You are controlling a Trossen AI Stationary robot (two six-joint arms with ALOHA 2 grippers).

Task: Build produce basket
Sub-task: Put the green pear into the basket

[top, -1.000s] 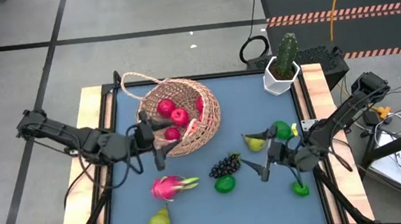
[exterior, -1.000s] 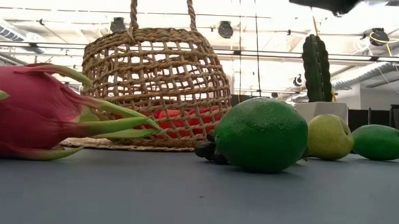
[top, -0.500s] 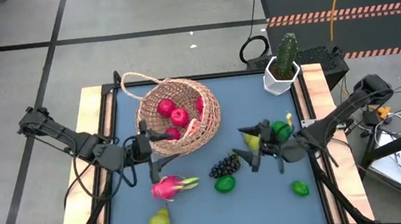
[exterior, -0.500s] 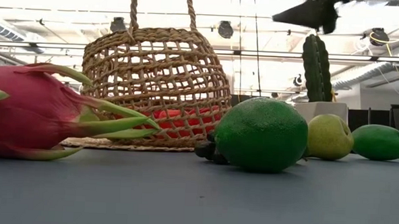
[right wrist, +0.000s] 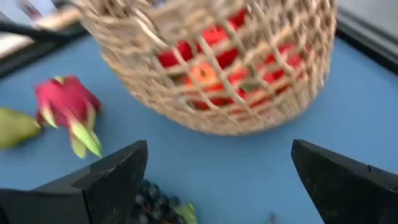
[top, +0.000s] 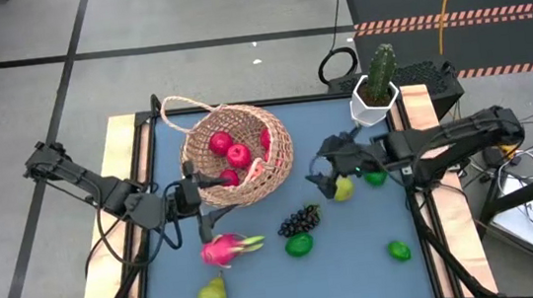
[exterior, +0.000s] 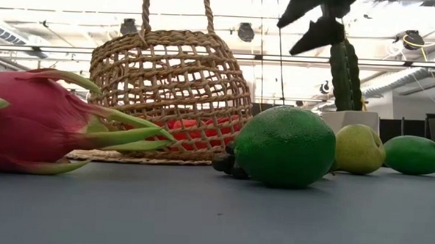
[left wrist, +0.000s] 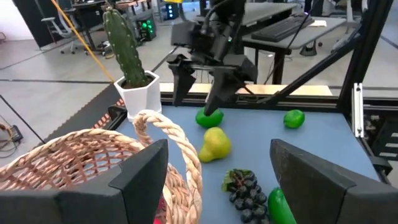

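- On the blue table [top: 357,258], ctr-left: 1 basket [top: 271,168], standing upright, mouth facing up, thin loop handle arcing to 10 o'clock.
- Inside basket: at least 3 red/pink round fruits [top: 237,155] visible; exact total can't be told.
- At 6 o'clock of basket: 1 dragon fruit [top: 222,249], lying flat on table.
- At 7 o'clock, near front edge: 1 pear [top: 212,294]. 2nd pear [top: 343,189] at 3 o'clock of basket. 2 pears total.
- Between dragon fruit and 2nd pear: 1 grape bunch [top: 299,219], dark, just beside a lime.
- Limes: 3. One [top: 300,246] just below grapes, one [top: 376,176] beside 2nd pear, partly under arm, one [top: 398,250] alone toward 4 o'clock.
- At 1 o'clock corner: 1 cactus [top: 380,66] in white pot.
- Left gripper [top: 201,191]: at basket's mouth, 9 o'clock side, fingers apart, nothing between them.
- Right gripper [top: 323,168]: above table just by 2nd pear, pointing toward basket, fingers spread wide, empty.
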